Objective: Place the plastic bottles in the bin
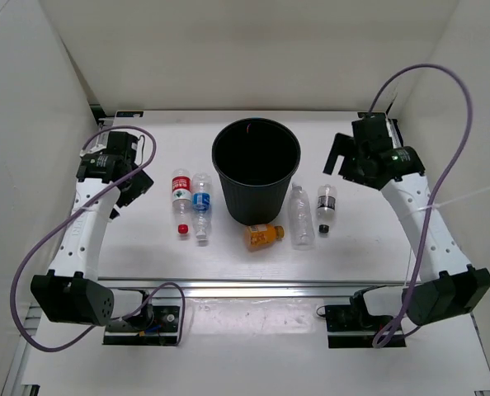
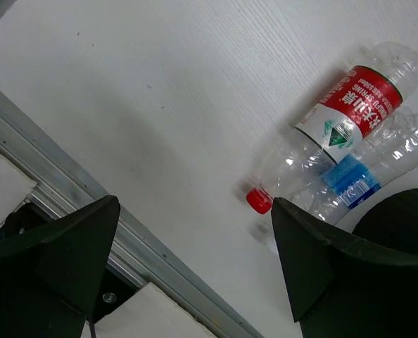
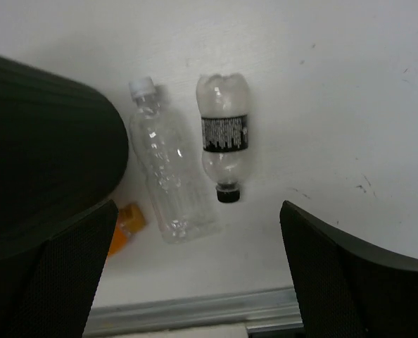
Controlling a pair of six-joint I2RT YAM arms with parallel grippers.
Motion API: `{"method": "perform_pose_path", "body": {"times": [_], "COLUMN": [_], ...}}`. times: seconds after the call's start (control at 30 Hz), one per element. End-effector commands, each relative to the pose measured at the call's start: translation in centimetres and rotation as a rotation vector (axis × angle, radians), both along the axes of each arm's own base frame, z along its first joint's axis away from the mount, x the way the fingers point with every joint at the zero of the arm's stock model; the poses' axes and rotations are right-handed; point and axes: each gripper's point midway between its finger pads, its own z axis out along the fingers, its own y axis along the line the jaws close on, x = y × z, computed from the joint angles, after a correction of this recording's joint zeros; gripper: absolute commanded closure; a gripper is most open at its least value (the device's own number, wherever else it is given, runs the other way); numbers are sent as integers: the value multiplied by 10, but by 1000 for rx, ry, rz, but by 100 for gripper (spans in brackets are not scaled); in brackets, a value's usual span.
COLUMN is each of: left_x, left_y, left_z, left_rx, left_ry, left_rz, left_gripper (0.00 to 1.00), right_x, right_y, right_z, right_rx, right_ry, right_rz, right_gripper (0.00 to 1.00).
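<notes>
Start from the round black ribbed plastic bin (image 1: 256, 202), upright at mid-table, mouth up, nothing visible inside. Then the left gripper (image 2: 195, 260) and right gripper (image 3: 198, 274): both spread wide, holding nothing, hovering above the bottles on either side. Expect all five bottles to be light, thin-walled, slick, and prone to roll or crumple; probably best pinched across mid-body, square to the long axis. Just right of the bin, find the clear unlabelled plastic bottle (image 1: 301, 217) lying flat, axis near-to-far, white cap far. Left of the bin, note the clear red-labelled bottle (image 1: 181, 194) and clear blue-labelled bottle (image 1: 201, 206) pressed side by side, caps near. Right of the unlabelled one, parallel, see the clear black-labelled bottle (image 1: 327, 206), black cap near. Last, just near of the bin, the stubby orange bottle (image 1: 262, 236), lying crosswise, left to right.
</notes>
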Motion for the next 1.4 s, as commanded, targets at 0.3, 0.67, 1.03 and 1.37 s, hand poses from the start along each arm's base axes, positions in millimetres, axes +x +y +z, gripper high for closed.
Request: {"method": "perform_pose_path", "body": {"times": [0.3,0.67,1.03,1.37], "left_x": [3,17,20,14], "left_y": [-19,-30,-18,-37], "left_z": [11,5,11,-25], "left_rx": [63,84,160,7], "left_ry": [-35,2,40,94], "left_rz": [-74,-117,-103,-135], "left_gripper": [0,0,0,0], "right_x": [2,39,24,50], "right_y": [16,6,-24,59], "right_z": [-119,-199,-160,132], "right_rx": [2,43,70,-9], "right_ry": [272,475,467,-295], "right_rz": [273,196,-1,243], "right_gripper": [0,0,51,48]}}
